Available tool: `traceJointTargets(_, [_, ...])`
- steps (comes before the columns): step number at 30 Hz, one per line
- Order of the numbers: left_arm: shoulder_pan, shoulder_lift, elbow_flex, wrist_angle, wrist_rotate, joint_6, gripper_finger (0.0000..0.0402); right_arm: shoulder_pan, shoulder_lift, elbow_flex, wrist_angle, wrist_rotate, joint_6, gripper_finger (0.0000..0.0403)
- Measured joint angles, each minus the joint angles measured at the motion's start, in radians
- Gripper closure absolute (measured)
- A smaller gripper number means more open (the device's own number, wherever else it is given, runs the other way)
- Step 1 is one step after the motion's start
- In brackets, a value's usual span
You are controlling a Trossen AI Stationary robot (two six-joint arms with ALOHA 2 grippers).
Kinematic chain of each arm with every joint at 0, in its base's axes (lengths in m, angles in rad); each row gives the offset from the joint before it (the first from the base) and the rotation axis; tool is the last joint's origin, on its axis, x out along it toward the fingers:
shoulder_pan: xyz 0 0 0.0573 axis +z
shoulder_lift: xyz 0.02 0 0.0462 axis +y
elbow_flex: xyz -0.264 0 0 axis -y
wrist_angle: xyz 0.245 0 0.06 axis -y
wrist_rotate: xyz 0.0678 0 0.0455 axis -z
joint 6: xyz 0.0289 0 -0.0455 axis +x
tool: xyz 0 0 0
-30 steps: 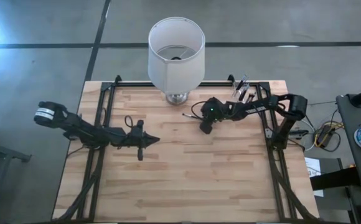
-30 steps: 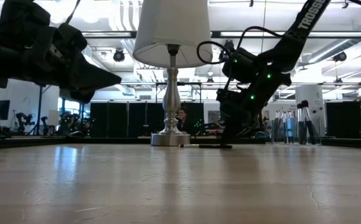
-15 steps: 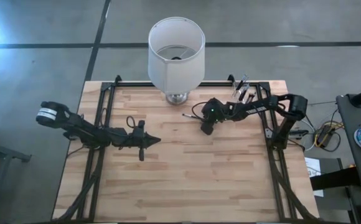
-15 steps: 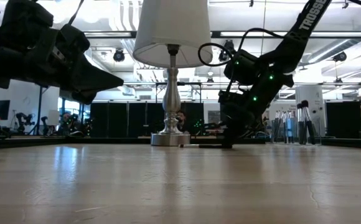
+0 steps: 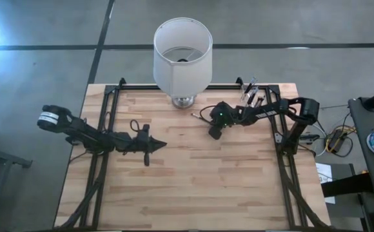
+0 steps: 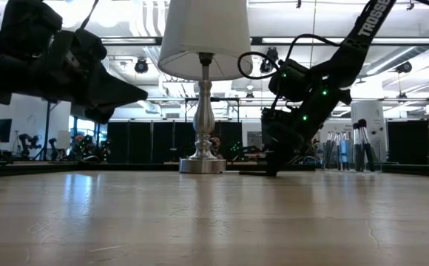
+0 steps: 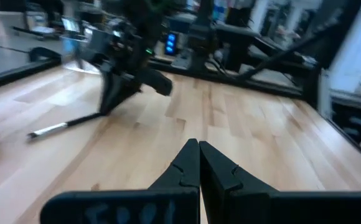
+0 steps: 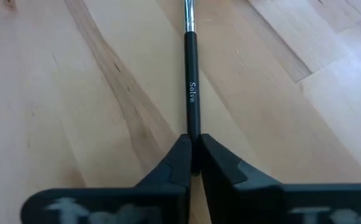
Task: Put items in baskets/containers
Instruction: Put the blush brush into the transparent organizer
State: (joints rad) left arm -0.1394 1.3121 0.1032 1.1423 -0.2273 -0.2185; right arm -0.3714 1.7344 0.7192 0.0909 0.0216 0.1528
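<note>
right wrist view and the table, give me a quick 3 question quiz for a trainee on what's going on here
1. True or false: the right gripper is shut on a makeup brush.
2. The lamp stands at which table edge: A) far B) near C) left?
3. Fill in: the left gripper hangs over the table, fingers ____ and holding nothing.

Key: 1 true; 2 A; 3 shut

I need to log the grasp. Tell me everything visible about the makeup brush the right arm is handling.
The makeup brush is thin, with a glossy black handle printed "Solve" in pale letters and a silvery ferrule; its bristle tip is not visible. It lies flat on the wooden table, just in front of the lamp's metal base. The right end effector is shut on the handle's end, fingertips down at the tabletop.
</note>
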Motion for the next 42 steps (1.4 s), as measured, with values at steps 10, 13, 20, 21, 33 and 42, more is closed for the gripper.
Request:
traceJointTargets(10, [0.000,0.001,-0.001,0.019,-0.053,-0.040,0.0401,0.109,-0.070,-0.065,0.139,0.041,0.054,0.0388])
traceJointTargets(13, [0.000,0.010,-0.003,0.063,-0.055,-0.046,0.0401,0.184,-0.096,-0.108,0.217,0.105,0.082,0.0389])
traceJointTargets(20, [-0.007,0.098,0.004,0.218,-0.034,-0.072,0.0401,0.380,-0.123,-0.188,0.507,0.306,0.117,0.0389])
traceJointTargets(21, [-0.009,0.114,0.009,0.250,-0.033,-0.079,0.0401,0.405,-0.123,-0.197,0.556,0.332,0.117,0.0389])
traceJointTargets(33, [-0.048,0.217,0.180,0.277,-0.026,-0.016,0.0355,0.586,-0.077,-0.170,0.943,0.430,0.003,0.0390])
traceJointTargets(42, [-0.048,0.228,0.255,0.332,-0.005,0.016,0.0314,0.644,-0.028,-0.085,1.001,0.432,-0.073,0.0390])
